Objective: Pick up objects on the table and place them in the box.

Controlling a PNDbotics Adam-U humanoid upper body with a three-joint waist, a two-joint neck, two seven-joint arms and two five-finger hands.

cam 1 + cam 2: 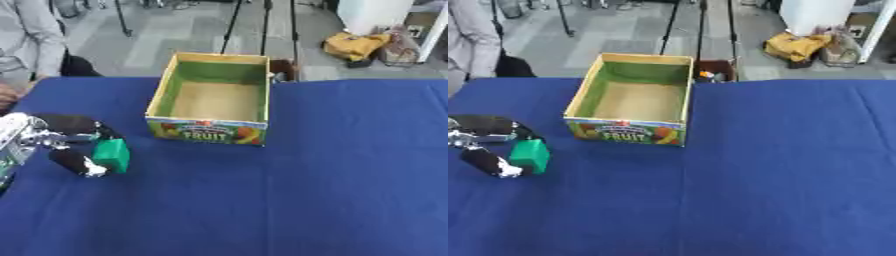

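left hand (66,145) pinches small green block (112,155) near box (212,131).

Small green block (112,154) between black fingers (77,163), open empty fruit box (210,131) upright beyond it

The robot's left hand (66,142) is coming in from the left edge, pinching a small green block (112,155) between thumb and fingers. It's sitting over the blue table (332,175), just left of the open FRUIT box (213,131), not touching it.
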